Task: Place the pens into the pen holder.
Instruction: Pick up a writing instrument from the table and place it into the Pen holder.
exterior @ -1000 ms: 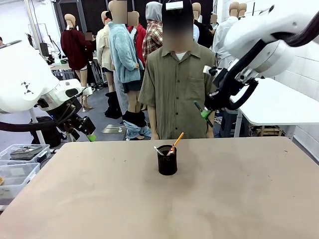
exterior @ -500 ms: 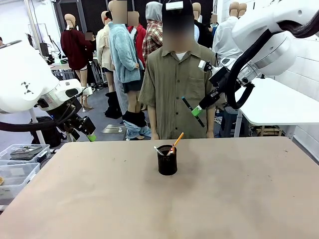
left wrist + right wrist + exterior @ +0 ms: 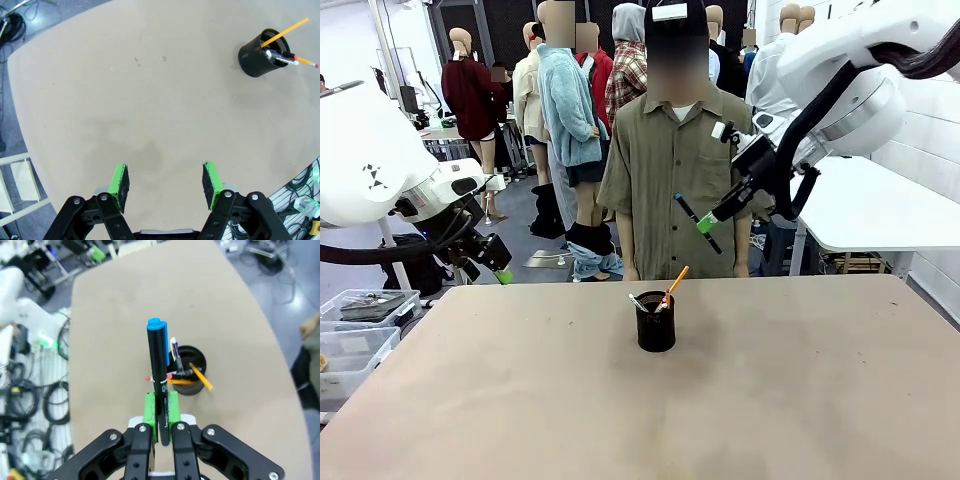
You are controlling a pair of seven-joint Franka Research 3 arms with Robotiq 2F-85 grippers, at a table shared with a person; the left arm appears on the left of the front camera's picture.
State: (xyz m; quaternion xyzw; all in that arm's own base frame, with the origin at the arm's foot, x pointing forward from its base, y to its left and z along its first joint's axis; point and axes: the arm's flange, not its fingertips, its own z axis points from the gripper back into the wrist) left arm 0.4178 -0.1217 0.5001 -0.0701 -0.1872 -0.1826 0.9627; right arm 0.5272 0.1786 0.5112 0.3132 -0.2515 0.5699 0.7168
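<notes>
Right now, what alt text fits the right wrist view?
The right hand is shut on a dark pen with blue end, held high above the table over the black pen holder, which holds a yellow-orange pencil.

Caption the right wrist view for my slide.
Right gripper clamps a blue-capped pen above the pen holder.

Right gripper [image 3: 160,405] clamped on dark pen with blue end [image 3: 159,370], green pads [image 3: 149,407] pressing its lower barrel, pen sticking straight up the picture away from the fingers, blue cap at top. Pen holder [image 3: 192,376] on tan table [image 3: 110,315], below and just right of the held pen's barrel. In the holder: yellow-orange pencil [image 3: 200,377] leaning over the rim, thin silver-white pen [image 3: 174,350] at the holder's left edge. Cables [image 3: 30,390] on floor left of the table, well apart from the holder
</notes>
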